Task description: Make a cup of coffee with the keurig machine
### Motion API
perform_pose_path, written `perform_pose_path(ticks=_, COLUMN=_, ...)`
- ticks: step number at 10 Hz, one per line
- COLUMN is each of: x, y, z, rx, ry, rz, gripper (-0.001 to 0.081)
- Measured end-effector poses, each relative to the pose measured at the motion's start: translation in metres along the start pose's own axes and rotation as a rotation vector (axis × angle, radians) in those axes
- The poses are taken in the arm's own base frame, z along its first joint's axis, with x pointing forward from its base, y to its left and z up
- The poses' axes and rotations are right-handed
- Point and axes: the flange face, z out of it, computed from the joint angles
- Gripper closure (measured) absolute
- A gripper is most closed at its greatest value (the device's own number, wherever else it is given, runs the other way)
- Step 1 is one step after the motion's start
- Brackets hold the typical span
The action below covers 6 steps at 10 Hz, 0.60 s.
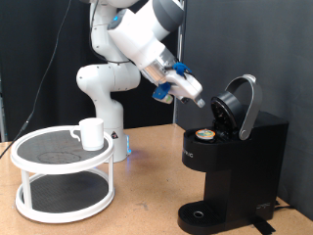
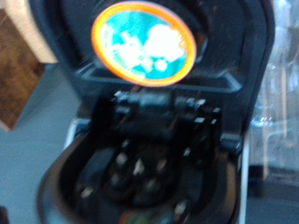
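Exterior view: worktop (image 1: 147, 181) carries everything. Biggest item is the keurig machine (image 1: 235, 166), black, at the exterior view's right, w/ lid (image 1: 242, 103) hinged up & open. A pod (image 1: 204, 135) w/ colourful top sits in the brew chamber, so pod-loading looks done. Drip tray (image 1: 201, 212) at the base is bare, no cup under the spout.

At the exterior view's left stands a white two-tier round rack (image 1: 64, 171); the cup (image 1: 91, 133) sits on its top shelf, well apart from the machine, so not yet placed for brewing.

Pincer (image 1: 202, 102) hangs just beside the open lid, above the pod, touching nothing I can make out; can't tell if its fingers are wide or narrow, & nothing shows between them.

Wrist view: blurry, looks into the open machine; pod's orange-rimmed top (image 2: 148, 42) and dark lid underside (image 2: 140, 168) show, pincer itself not visible.

Judgement: early-mid task. Lid still open, cup unplaced, brew not started.
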Motion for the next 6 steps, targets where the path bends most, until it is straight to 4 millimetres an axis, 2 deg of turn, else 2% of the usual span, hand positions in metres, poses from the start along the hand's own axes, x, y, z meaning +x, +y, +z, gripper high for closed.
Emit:
perform_pose_path(ticks=2, x=-0.013, y=0.003, z=-0.02, rx=0.004, ry=-0.054, rz=-0.007, gripper=0.0072)
perform_pose_path(ticks=6, x=-0.054, y=0.015, z=-0.04, rx=-0.053, ry=-0.082, rz=-0.044, gripper=0.0072)
